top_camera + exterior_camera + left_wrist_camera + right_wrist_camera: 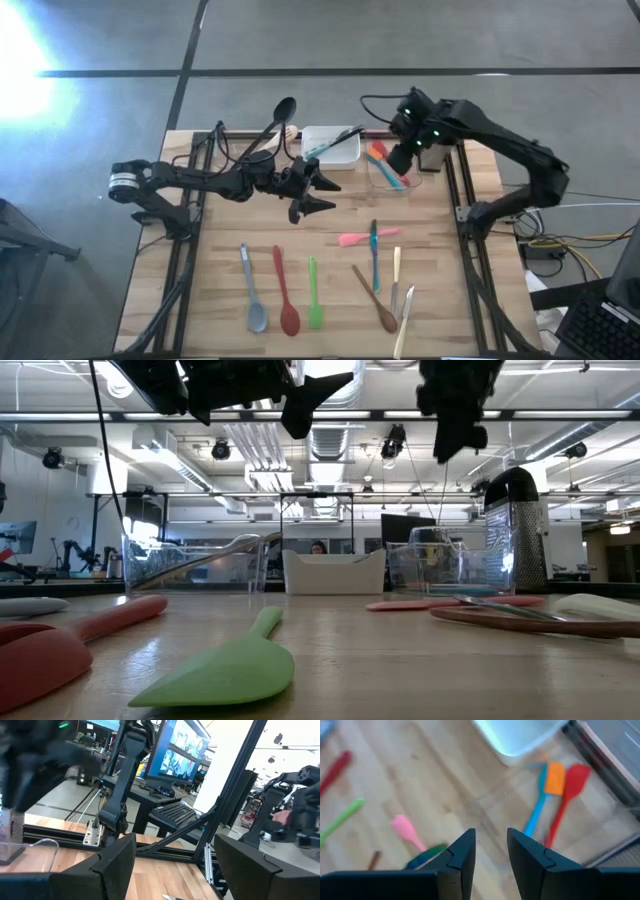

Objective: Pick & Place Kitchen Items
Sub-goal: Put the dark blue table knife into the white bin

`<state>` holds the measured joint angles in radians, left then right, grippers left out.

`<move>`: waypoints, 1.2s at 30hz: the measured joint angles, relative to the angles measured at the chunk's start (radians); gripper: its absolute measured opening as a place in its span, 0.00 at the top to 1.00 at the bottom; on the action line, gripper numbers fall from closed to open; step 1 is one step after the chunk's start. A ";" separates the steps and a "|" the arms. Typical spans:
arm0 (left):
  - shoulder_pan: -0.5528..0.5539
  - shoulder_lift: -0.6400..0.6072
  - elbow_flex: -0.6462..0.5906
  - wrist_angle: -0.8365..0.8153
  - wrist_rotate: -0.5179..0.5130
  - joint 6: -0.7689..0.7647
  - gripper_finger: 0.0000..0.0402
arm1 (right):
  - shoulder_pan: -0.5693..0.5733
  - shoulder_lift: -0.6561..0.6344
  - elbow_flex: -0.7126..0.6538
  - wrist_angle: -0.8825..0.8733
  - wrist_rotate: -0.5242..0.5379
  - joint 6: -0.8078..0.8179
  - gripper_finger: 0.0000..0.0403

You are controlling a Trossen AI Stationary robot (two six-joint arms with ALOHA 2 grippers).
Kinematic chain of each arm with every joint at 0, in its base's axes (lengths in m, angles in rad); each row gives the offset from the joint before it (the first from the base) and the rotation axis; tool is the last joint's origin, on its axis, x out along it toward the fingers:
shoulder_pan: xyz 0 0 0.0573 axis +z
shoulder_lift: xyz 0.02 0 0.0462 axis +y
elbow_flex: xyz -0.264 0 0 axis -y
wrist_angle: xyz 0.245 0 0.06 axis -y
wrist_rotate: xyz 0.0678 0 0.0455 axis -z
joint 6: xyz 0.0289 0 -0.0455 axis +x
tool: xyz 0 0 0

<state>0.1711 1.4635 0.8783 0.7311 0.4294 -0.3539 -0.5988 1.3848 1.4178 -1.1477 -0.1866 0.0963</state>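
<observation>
Several kitchen items lie in a row near the table's front: a grey spoon (253, 298), a red spoon (286, 300), a green spatula (314, 296), a pink spatula (362, 239), a blue spatula (374, 256), a wooden spoon (376, 301) and cream-handled cutlery (396, 276). An orange spatula (555, 778), a red spoon (572, 784) and a blue-handled utensil (537, 815) lie in a clear tub (394, 178). My right gripper (491, 846) hangs mostly closed above that tub, pointing down, with nothing between its fingers. My left gripper (332, 196) hovers open over the table's middle, also empty.
A white tub (331, 146) with utensils stands at the back centre. Left of it, a black spoon and a pale wooden utensil stick out of another clear tub. A metal grater (516, 530) stands at the back right. Black frame rails (464, 215) run along both table sides.
</observation>
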 joint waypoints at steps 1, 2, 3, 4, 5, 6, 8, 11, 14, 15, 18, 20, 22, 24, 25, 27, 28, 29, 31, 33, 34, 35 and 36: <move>0.000 0.000 0.000 0.000 0.000 -0.009 0.33 | 0.025 -0.025 0.000 -0.001 0.000 0.010 0.75; 0.000 0.000 0.000 0.000 0.000 -0.017 0.33 | 0.051 -0.051 0.000 0.000 0.000 0.019 0.76; 0.000 0.000 0.000 0.000 0.000 -0.020 0.33 | 0.078 -0.076 0.000 0.000 0.001 0.031 0.76; 0.000 0.000 0.000 0.000 0.000 -0.022 0.33 | 0.107 -0.100 -0.001 0.000 0.001 0.039 0.77; 0.000 0.000 0.000 0.000 0.000 -0.023 0.33 | 0.137 -0.124 -0.002 0.000 0.001 0.053 0.77; 0.000 0.000 0.000 0.000 0.000 -0.026 0.33 | 0.168 -0.147 -0.005 0.000 0.001 0.070 0.78; 0.000 0.000 0.000 -0.009 0.000 -0.034 0.33 | 0.229 -0.192 -0.013 0.001 0.001 0.107 0.79; 0.000 0.000 0.000 -0.030 0.000 -0.034 0.33 | 0.324 -0.249 -0.034 0.004 0.003 0.193 0.82; 0.000 0.000 0.000 -0.050 0.001 -0.024 0.33 | 0.431 -0.292 -0.057 0.018 0.029 0.305 0.83; 0.000 0.000 0.000 -0.057 0.000 -0.020 0.33 | 0.470 -0.303 -0.067 0.026 0.054 0.342 0.84; 0.000 0.000 0.000 -0.071 0.001 -0.012 0.33 | 0.598 -0.323 -0.097 0.040 0.139 0.441 0.85; 0.000 0.000 0.000 -0.089 0.000 -0.006 0.33 | 0.687 -0.327 -0.117 0.039 0.209 0.523 0.86; 0.000 0.000 0.000 -0.110 0.001 0.005 0.33 | 0.781 -0.318 -0.132 0.041 0.288 0.602 0.87; 0.000 -0.001 0.000 -0.130 0.001 0.019 0.33 | 0.877 -0.298 -0.147 0.053 0.372 0.675 0.87; 0.000 -0.003 0.000 -0.145 0.000 0.024 0.33 | 0.921 -0.286 -0.155 0.068 0.409 0.711 0.87; 0.000 -0.007 0.000 -0.178 0.000 0.040 0.33 | 1.005 -0.256 -0.171 0.100 0.483 0.785 0.87; 0.000 -0.008 0.000 -0.195 0.000 0.047 0.33 | 1.044 -0.237 -0.180 0.111 0.526 0.820 0.87; 0.000 -0.008 0.000 -0.213 0.000 0.051 0.33 | 1.079 -0.216 -0.185 0.118 0.566 0.850 0.87; 0.000 -0.009 0.000 -0.249 0.000 0.067 0.33 | 1.137 -0.164 -0.195 0.122 0.639 0.908 0.86; 0.000 -0.009 0.000 -0.285 0.000 0.075 0.33 | 1.175 -0.106 -0.199 0.116 0.678 0.972 0.85; -0.001 -0.009 -0.001 -0.304 0.000 0.079 0.33 | 1.187 -0.075 -0.199 0.115 0.691 1.008 0.85; -0.003 -0.009 -0.004 -0.318 0.000 0.085 0.33 | 1.197 -0.045 -0.200 0.114 0.704 1.047 0.84; -0.005 -0.009 -0.013 -0.321 0.000 0.091 0.33 | 1.205 -0.015 -0.200 0.114 0.719 1.082 0.84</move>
<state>0.1659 1.4548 0.8658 0.4100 0.4290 -0.2625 0.6060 1.3694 1.2176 -1.0334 0.5319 1.1780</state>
